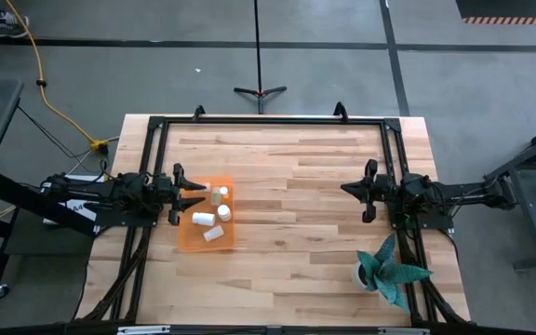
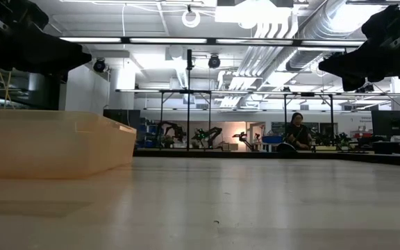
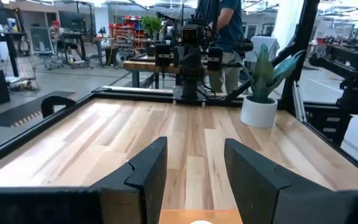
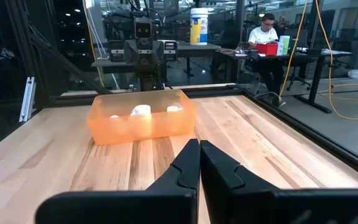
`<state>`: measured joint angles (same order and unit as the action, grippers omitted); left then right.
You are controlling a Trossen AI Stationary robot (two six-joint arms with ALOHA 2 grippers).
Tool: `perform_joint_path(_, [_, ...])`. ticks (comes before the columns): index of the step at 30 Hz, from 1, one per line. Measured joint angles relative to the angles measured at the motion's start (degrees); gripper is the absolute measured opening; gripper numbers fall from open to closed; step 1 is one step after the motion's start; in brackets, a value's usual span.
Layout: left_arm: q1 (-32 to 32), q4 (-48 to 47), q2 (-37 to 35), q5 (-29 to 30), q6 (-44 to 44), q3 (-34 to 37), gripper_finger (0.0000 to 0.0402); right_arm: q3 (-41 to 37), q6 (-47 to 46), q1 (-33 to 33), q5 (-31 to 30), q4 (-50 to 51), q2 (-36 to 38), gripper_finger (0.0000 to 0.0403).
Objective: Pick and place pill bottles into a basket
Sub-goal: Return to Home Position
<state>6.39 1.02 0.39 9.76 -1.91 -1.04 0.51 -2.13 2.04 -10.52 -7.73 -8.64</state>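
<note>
The orange basket (image 1: 205, 244) stands on the table's left part, with several white pill bottles (image 1: 203, 220) lying in it. It also shows in the low view (image 2: 47, 142) and the right wrist view (image 4: 142, 121), where bottles (image 4: 140, 110) show inside it. My left gripper (image 1: 203, 194) is open and empty above the basket's left edge; the left wrist view (image 3: 194, 165) shows the basket's rim (image 3: 197, 216) below the fingers. My right gripper (image 1: 345, 189) is shut and empty over the table's right half, also seen in the right wrist view (image 4: 199, 149).
A teal-green plant in a white pot (image 1: 386, 271) stands near the table's right front corner, also in the left wrist view (image 3: 260, 93). A black frame (image 1: 268, 120) runs round the table. People show in the room beyond.
</note>
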Motion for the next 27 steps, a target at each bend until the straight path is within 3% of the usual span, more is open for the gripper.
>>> perform_joint_path(27, [0.0, 0.0, 0.0, 0.1, 0.1, 0.0, 0.0195, 0.0, 0.0, 0.0, 0.0, 0.0, 0.0, 0.0006])
